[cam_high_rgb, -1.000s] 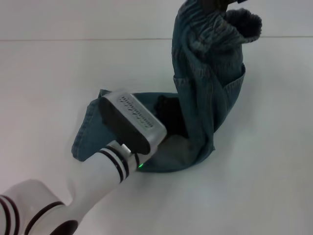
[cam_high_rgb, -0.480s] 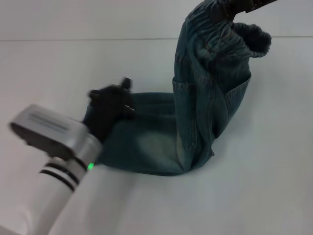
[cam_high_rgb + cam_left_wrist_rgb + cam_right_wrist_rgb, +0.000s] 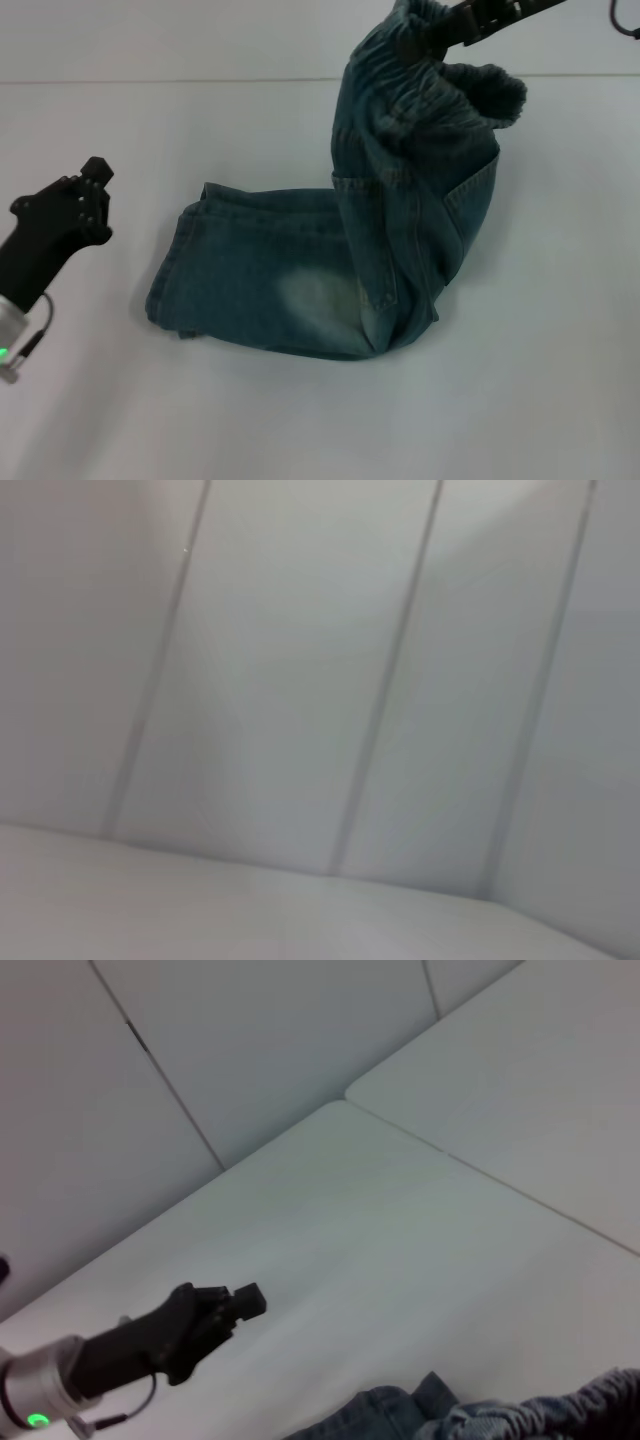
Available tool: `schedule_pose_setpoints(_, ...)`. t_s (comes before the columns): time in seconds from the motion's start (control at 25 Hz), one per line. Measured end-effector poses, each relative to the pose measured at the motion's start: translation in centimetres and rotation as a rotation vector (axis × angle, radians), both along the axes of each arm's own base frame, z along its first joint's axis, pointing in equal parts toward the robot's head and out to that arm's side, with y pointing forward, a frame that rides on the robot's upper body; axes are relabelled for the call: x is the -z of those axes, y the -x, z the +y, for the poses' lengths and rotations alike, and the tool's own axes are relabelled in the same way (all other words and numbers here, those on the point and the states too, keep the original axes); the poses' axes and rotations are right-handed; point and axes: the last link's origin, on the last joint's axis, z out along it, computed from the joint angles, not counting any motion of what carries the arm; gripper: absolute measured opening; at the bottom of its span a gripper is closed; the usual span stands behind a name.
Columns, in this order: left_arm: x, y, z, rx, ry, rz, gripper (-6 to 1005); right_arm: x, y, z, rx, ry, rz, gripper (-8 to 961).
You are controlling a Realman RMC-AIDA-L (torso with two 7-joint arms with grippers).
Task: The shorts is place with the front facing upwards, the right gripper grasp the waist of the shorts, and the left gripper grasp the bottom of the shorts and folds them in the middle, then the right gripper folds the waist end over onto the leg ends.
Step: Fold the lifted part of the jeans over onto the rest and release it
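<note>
The blue-green denim shorts [image 3: 300,280] lie folded lengthwise on the white table. Their flat leg ends [image 3: 172,285] rest at the left. The ruffled waist [image 3: 440,80] is lifted high at the upper right, where my right gripper [image 3: 445,28] is shut on the band. The fabric hangs down from it in a steep curve. My black left gripper [image 3: 70,215] sits well left of the leg ends, clear of the cloth and touching nothing. The right wrist view shows a strip of denim [image 3: 480,1418] and the left gripper [image 3: 215,1315] farther off.
The white table [image 3: 520,400] extends around the shorts on every side. A seam line [image 3: 150,80] runs across its far part. The left wrist view shows only white wall panels [image 3: 300,680] and a strip of the table top.
My left arm has withdrawn from over the shorts to the far left, leaving the leg ends flat on the table. The raised waist has shifted slightly left.
</note>
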Motion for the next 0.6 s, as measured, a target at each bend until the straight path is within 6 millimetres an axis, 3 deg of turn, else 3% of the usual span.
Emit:
schedule_pose_setpoints(0.24, -4.5, 0.9, -2.9, 0.155, 0.170, 0.029, 1, 2.1, 1.3, 0.0, -0.038, 0.057, -0.041, 87)
schedule_pose_setpoints(0.44, -7.2, 1.8, -5.3, 0.174, 0.147, 0.018, 1, 5.2, 2.6, -0.5, -0.090, 0.120, -0.103, 87)
schedule_pose_setpoints(0.6, -8.3, 2.6, -6.6, 0.144, 0.095, 0.007, 1, 7.6, 3.7, -1.2, -0.144, 0.175, -0.132, 87)
